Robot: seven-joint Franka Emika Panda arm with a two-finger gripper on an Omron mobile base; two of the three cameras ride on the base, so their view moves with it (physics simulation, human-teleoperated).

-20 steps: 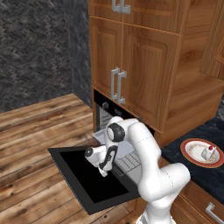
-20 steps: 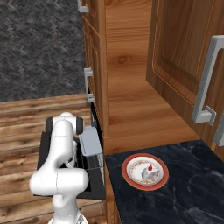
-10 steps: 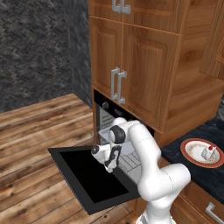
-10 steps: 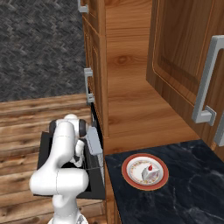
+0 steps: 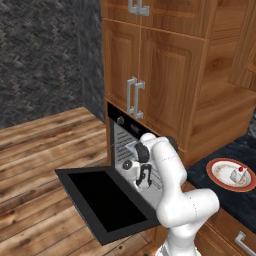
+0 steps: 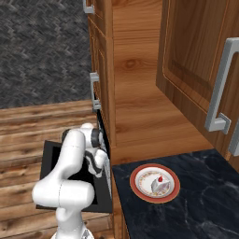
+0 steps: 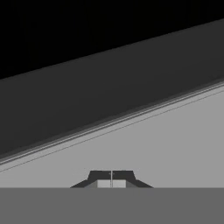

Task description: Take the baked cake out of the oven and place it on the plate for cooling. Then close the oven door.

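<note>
The cake (image 5: 238, 173) (image 6: 158, 186), a small white wedge with a red dot, lies on the red-rimmed plate (image 5: 216, 172) (image 6: 137, 176) on the dark counter. The black oven (image 5: 121, 121) stands with its oven door (image 5: 102, 200) (image 6: 48, 161) folded down flat. My gripper (image 5: 142, 183) (image 6: 99, 170) reaches into the oven's mouth just above the door's inner end. In the hand view the gripper (image 7: 111, 177) is shut, its tips pressed together with nothing between them, low over the oven's grey floor with the open door's dark frame and black glass beyond.
Wooden cabinets with silver handles (image 5: 134, 97) rise above the oven. The dark marble counter (image 5: 222, 202) (image 6: 196, 205) runs to the right of it. A wooden floor (image 5: 40, 150) spreads in front of the open door, and a dark stone wall (image 5: 40, 55) stands behind.
My hand has moved from above the middle of the open door toward the oven cavity. The jaws stayed shut. The cake and plate have not moved.
</note>
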